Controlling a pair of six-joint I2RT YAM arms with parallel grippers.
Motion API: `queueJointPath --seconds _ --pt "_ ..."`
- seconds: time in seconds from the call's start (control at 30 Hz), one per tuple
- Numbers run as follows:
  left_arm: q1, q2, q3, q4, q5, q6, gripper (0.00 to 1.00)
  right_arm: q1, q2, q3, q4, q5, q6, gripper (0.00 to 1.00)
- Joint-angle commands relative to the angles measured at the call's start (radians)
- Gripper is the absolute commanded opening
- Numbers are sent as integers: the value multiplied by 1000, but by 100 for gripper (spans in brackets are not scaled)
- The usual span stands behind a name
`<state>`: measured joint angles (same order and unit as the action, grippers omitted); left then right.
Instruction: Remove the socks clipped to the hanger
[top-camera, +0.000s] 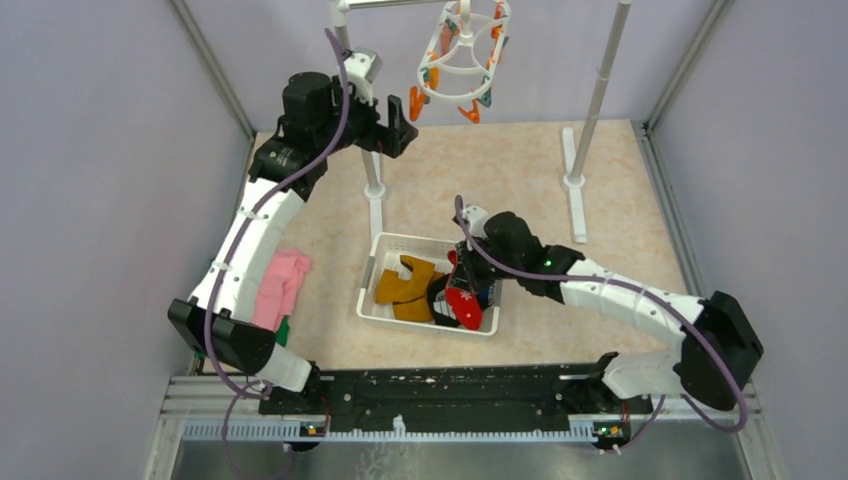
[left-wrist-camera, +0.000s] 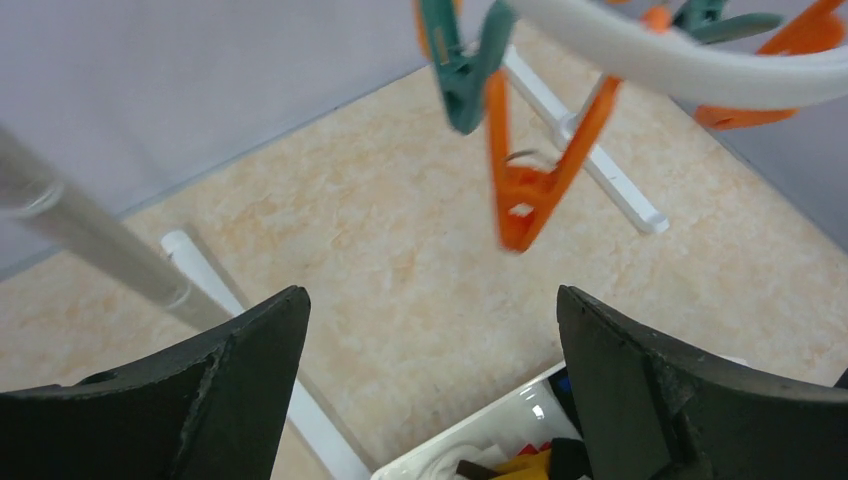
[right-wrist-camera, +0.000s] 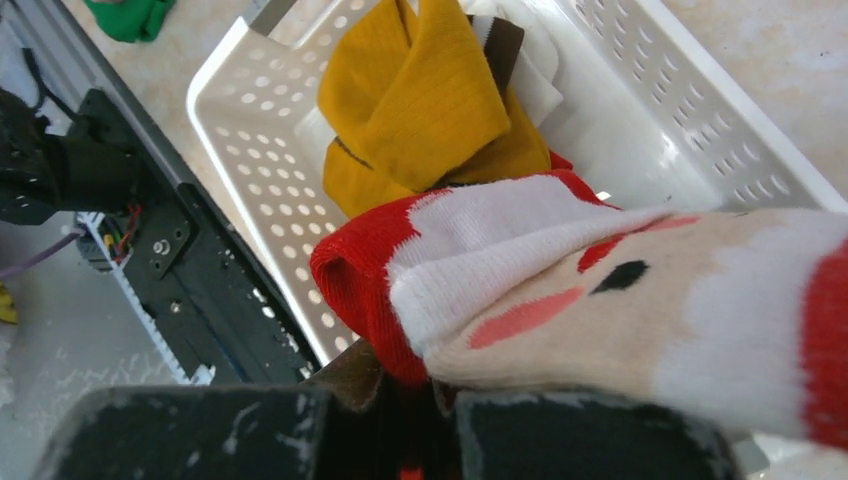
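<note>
1. White plastic is catching my eye first. The white plastic oval ring hanger (top-camera: 455, 97), with its orange and teal clothespin clips, is hanging from the white upright pole rack (top-camera: 598, 100) at the back of the table. I am seeing no sock on it, though the far clips are too small from here to be sure.
2. The left gripper (left-wrist-camera: 430, 310) is hovering just below the ring with its black fingers spread wide and nothing between them. An orange clothespin clip (left-wrist-camera: 525, 190) is dangling bare above the gap, beside a teal clip (left-wrist-camera: 460, 65).
3. The right gripper (right-wrist-camera: 410, 405) is pinching the cuff of a red-and-white knitted sock (right-wrist-camera: 600, 290) with a little face pattern. Its jaws are closed tight on the fabric, and it is holding the sock over the white perforated plastic basket (right-wrist-camera: 270, 150).
4. Mustard-orange ribbed socks (right-wrist-camera: 430, 100) are lying in that basket already, with white and dark fabric showing under them.
5. The step in hand looks to me like the drop. To do it well, the right arm should be letting go while the sock's whole length is hanging inside the basket walls, low enough that the toe is not draping over the rim. It should then be lifting straight up so the fabric is not snagging on a finger.
6. The left arm would do well to be checking each clip round the ring before anyone is calling the hanger bare.
</note>
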<state>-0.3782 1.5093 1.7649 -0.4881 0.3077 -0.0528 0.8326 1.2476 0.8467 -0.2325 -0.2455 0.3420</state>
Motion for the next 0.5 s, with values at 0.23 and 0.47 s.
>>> queueJointPath --seconds 0.23,0.47 --pt "189 -134 -197 -131 125 86 99 -7 341 226 -3 12 -83 25" --pt "225 -152 -246 -159 122 154 99 -7 330 203 -93 145 -57 74"
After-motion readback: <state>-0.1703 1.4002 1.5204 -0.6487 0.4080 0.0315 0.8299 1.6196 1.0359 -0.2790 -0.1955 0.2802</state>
